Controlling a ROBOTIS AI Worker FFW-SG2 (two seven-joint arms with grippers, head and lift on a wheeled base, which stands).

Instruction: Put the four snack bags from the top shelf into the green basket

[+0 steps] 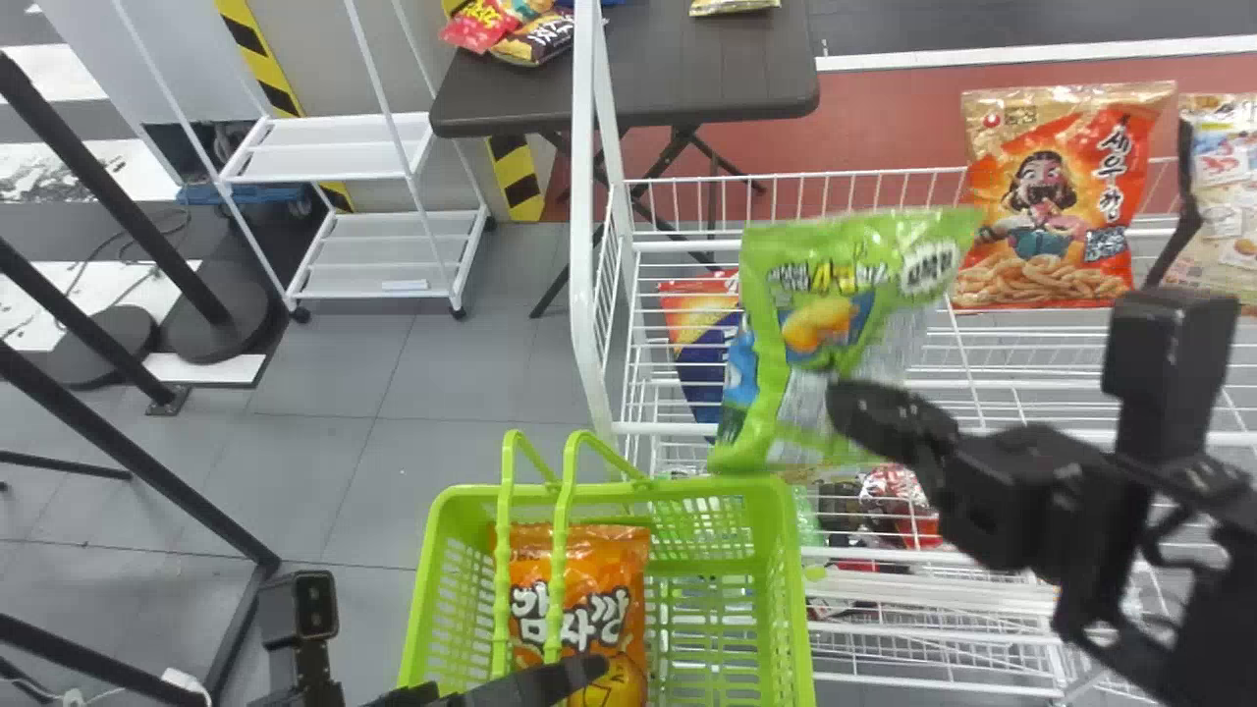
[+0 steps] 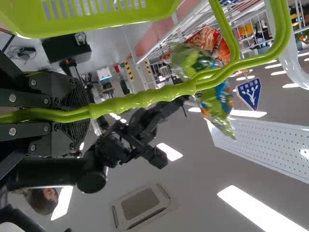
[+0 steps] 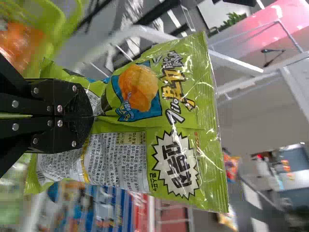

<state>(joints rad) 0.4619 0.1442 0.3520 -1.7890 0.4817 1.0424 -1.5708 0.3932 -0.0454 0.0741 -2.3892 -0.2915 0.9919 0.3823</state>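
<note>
Right gripper (image 1: 849, 407) close up, green bag (image 1: 825, 285) pinched in it

Around it, the top shelf (image 1: 663, 429) of white wire spreads out, with a tall white post (image 1: 584, 245) rising to the left of the bag. Toward the right of that shelf a red-orange bag (image 1: 1070, 216) leans at the back rail, and a beige bag (image 1: 1228, 236) is partly cut off at the edge of the head view. An orange-and-blue bag (image 1: 692, 344) shows through the wires. Twin handles (image 1: 560, 560) stand up across the mouth of the green basket (image 1: 800, 589), crossing in front of the orange bag (image 1: 628, 560) inside. The left gripper (image 1: 579, 676) is closed on these handles.

The green bag juts from between the fingertips of the right gripper (image 3: 94, 113), which are clamped on it. It is off the wires, above the left end of the shelf, near the basket's far rim.

Beyond stands a dark table (image 1: 687, 79) with more snack bags (image 1: 540, 34) on it, over a reddish strip of floor. Farther left are a white rack (image 1: 363, 236), yellow-and-black tape (image 1: 260, 49) and slanting black poles (image 1: 98, 167); gray tiles (image 1: 442, 393) pave the floor between rack and basket.
</note>
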